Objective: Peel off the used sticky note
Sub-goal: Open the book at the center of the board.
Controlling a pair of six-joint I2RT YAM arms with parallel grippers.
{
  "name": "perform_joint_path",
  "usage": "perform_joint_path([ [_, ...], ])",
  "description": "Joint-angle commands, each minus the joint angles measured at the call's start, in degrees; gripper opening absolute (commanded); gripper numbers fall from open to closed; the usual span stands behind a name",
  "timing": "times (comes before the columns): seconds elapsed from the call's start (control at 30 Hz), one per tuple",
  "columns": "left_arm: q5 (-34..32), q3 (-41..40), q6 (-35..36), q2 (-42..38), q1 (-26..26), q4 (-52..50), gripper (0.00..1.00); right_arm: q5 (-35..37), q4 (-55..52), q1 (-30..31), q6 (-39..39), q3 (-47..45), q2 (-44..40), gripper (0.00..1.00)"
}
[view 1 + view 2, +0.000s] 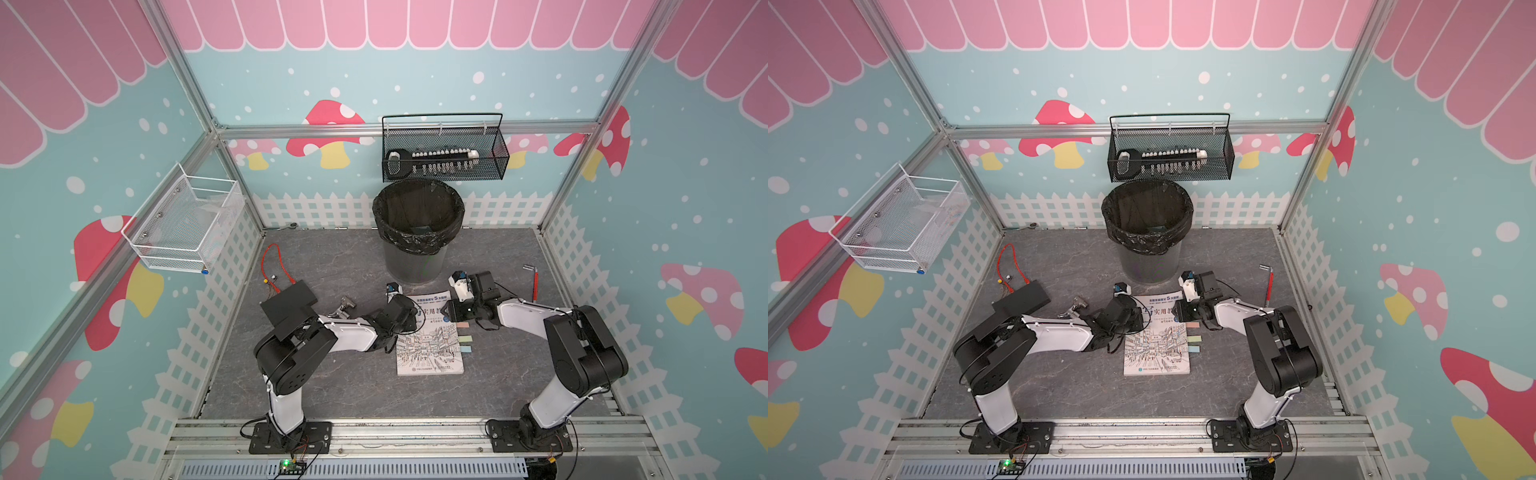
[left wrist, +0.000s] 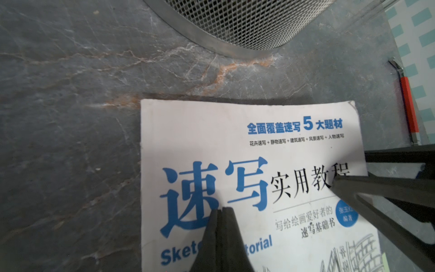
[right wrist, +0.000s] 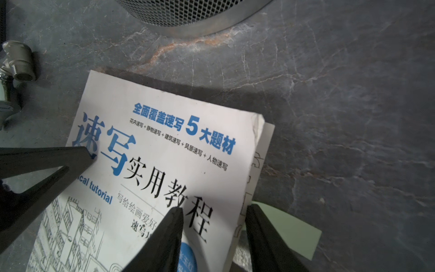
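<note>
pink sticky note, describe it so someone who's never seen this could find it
Find the black-lined trash bin at the back; the white sketching book lies just in front of it. A column of sticky notes pokes out from the book's edge on the side of the right arm. The pink sticky note is nearest the bin; the others are green and blue.

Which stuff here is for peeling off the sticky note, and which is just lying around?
For the job: sticky notes, book, left gripper, right gripper, maybe the bin.
Just lying about: metal fitting, red-handled tool, black box.
</note>
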Motion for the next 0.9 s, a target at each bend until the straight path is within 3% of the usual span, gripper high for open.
perform_joint_path([
  [0.0, 0.2, -3.6, 0.6, 4.6, 0.9, -13.4, 0.0, -2.6, 0.5, 1.0, -0.2, 0.9, 0.6, 0.49],
  [0.43, 0.5, -3.4, 0.4, 5.2, 0.9, -13.4, 0.0, -2.5, -1.9, 2.2, -0.6, 1.4, -3.9, 0.49],
  [0.87, 0.6, -3.3, 0.3, 5.3, 0.9, -13.4, 0.0, -5.2, -1.0, 4.1, -0.8, 1.2, -1.5, 0.49],
])
